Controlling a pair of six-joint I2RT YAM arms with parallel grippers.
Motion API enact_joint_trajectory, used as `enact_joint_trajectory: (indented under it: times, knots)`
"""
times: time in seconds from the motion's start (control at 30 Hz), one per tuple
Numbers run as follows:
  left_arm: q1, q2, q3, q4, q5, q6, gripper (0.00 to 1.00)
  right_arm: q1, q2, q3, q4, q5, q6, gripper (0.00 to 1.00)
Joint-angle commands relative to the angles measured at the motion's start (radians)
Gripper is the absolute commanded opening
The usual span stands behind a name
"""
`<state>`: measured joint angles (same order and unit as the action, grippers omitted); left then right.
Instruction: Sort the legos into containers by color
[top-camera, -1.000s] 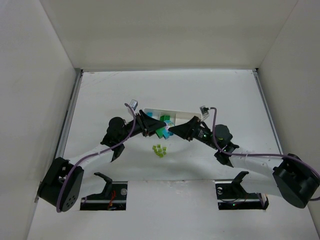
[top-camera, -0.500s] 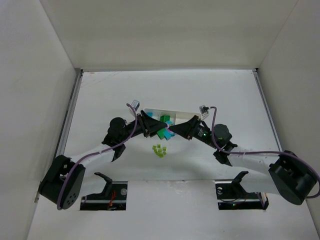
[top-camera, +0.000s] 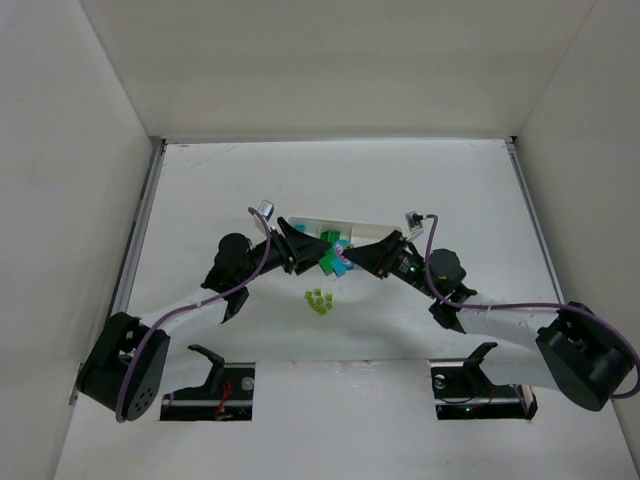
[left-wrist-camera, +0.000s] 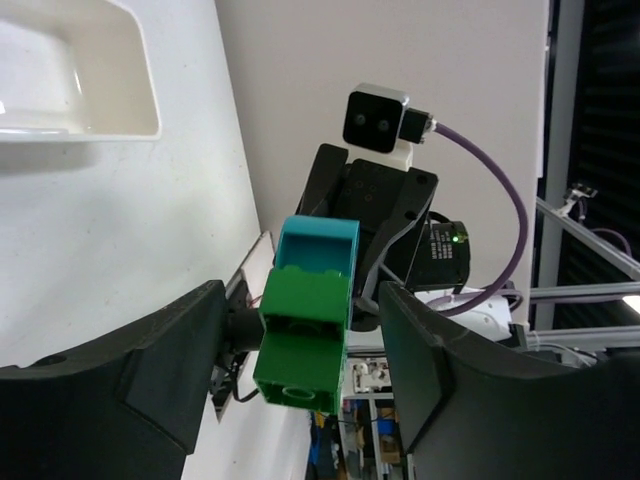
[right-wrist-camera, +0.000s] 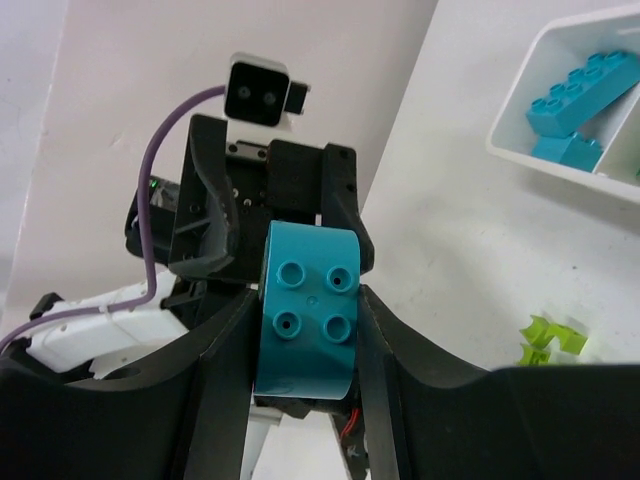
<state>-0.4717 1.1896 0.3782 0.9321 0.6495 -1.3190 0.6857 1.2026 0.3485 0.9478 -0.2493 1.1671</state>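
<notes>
A dark green lego (left-wrist-camera: 300, 340) joined to a cyan lego (left-wrist-camera: 318, 245) hangs above the table between the two arms. My right gripper (right-wrist-camera: 308, 330) is shut on the cyan lego (right-wrist-camera: 308, 310), with both fingers pressed to its sides. Around the green lego (top-camera: 327, 262), my left gripper (left-wrist-camera: 300, 335) stands open, a gap showing on each side. The two grippers meet tip to tip, left gripper (top-camera: 318, 257) facing right gripper (top-camera: 351, 261). Just behind them lies the white tray of containers (top-camera: 365, 226), with cyan legos (right-wrist-camera: 580, 95) in one compartment.
Several pale yellow-green legos (top-camera: 319, 300) lie loose on the table just in front of the grippers. One tray compartment (left-wrist-camera: 80, 70) in the left wrist view holds nothing. White walls enclose the table.
My right gripper closed on the cyan lego, and then my left gripper opened off the green one. Both arms stayed almost in place.
</notes>
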Motion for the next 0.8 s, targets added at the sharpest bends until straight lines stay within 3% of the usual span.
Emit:
enact_joint_trajectory:
  times: [0.0,0.27,0.5,0.77]
  knots:
    - [-0.027,-0.059,-0.013,-0.035,-0.033,0.082,0.58,-0.010,-0.006,0.023,0.055,0.047,-0.012,0.35]
    - [-0.104,-0.145,0.004,-0.217,-0.159,0.211,0.57,-0.002,0.041,0.058,0.037,0.093,-0.037,0.35]
    - [-0.129,-0.125,0.018,-0.233,-0.195,0.228,0.46,0.002,0.055,0.058,0.048,0.108,-0.035,0.35]
    - [-0.130,-0.113,0.021,-0.213,-0.243,0.234,0.47,0.007,0.072,0.057,0.048,0.091,-0.029,0.35]
